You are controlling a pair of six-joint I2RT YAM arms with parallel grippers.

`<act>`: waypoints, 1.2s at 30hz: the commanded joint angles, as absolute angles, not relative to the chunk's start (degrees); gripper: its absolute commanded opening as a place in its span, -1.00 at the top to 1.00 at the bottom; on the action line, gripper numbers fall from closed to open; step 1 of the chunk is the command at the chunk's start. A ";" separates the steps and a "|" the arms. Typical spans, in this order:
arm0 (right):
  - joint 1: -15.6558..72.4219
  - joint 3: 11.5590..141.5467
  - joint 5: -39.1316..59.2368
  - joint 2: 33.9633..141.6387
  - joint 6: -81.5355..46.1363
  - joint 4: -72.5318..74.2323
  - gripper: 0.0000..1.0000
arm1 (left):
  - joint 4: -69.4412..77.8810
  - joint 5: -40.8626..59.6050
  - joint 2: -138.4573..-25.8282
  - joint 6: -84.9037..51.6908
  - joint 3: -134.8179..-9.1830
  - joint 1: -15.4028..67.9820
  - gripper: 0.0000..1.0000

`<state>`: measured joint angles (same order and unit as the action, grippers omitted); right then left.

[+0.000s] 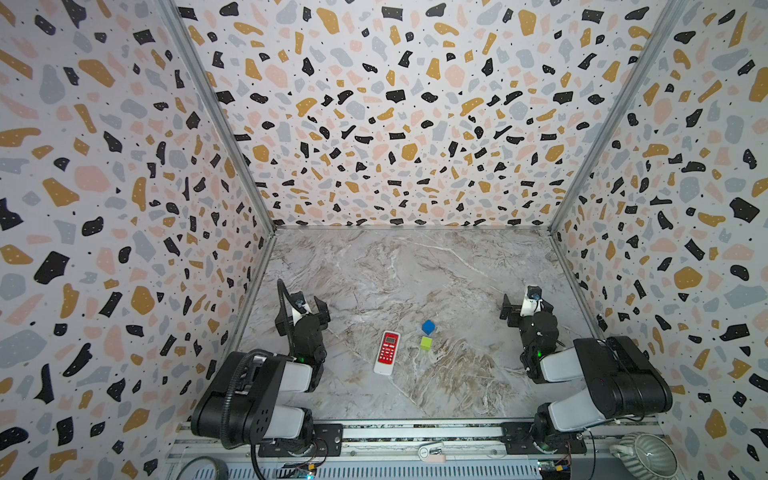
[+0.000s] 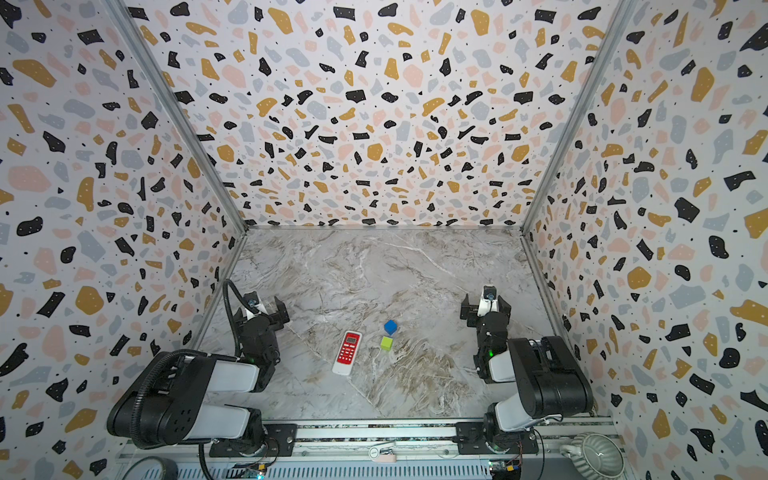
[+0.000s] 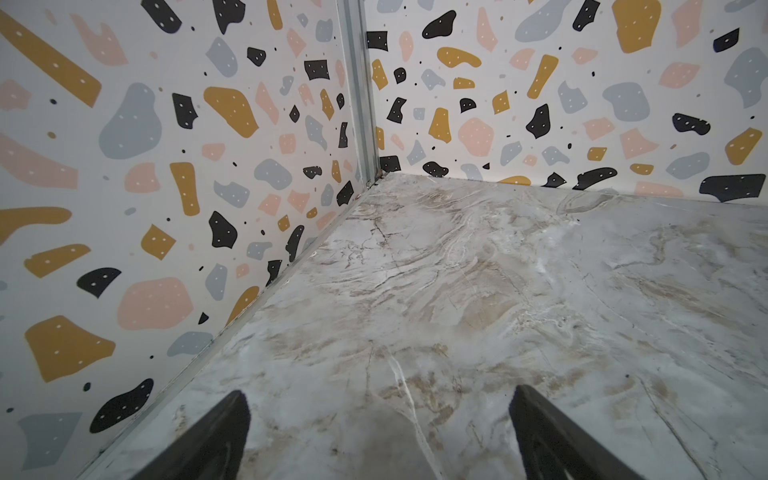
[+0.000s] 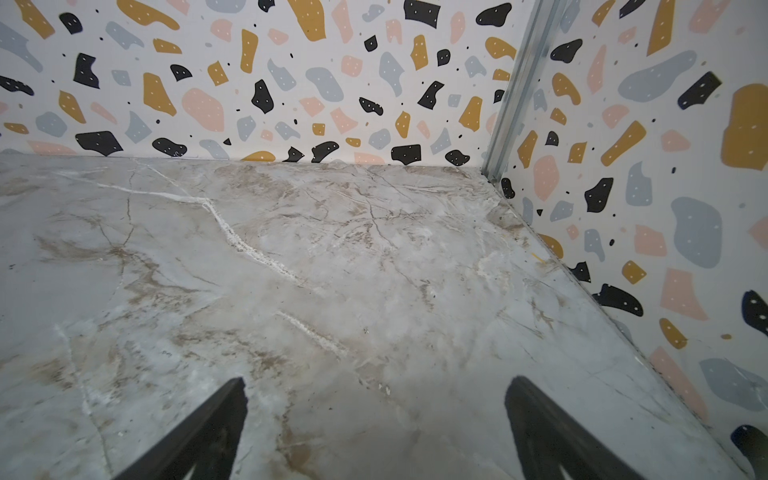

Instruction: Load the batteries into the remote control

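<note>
The remote control (image 1: 387, 352) (image 2: 347, 352) lies flat on the marble table (image 1: 415, 270), red button face up, near the front middle in both top views. The batteries do not show in any view. My left gripper (image 1: 303, 309) (image 2: 259, 309) (image 3: 379, 392) hovers to the left of the remote, open, with only bare marble between its fingers. My right gripper (image 1: 527, 305) (image 2: 486, 305) (image 4: 376, 381) stands far to the right, also open and holding nothing. Both point towards the back wall.
A blue cube (image 1: 428, 327) and a green cube (image 1: 425, 343) sit just right of the remote. Patterned walls (image 1: 124, 249) close the table on three sides. A grey ridged pot (image 1: 642, 455) and a tape roll (image 1: 203, 467) lie beyond the front rail.
</note>
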<state>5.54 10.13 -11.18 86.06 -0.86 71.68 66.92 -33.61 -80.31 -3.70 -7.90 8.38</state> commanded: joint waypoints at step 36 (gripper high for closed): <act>6.48 10.45 -13.37 85.64 -1.32 74.83 -0.98 | 70.31 -33.44 -79.67 -4.42 -8.35 8.26 -0.99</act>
<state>6.81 7.70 -13.26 85.78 -0.27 76.60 66.94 -33.43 -80.29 -3.86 -7.90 8.38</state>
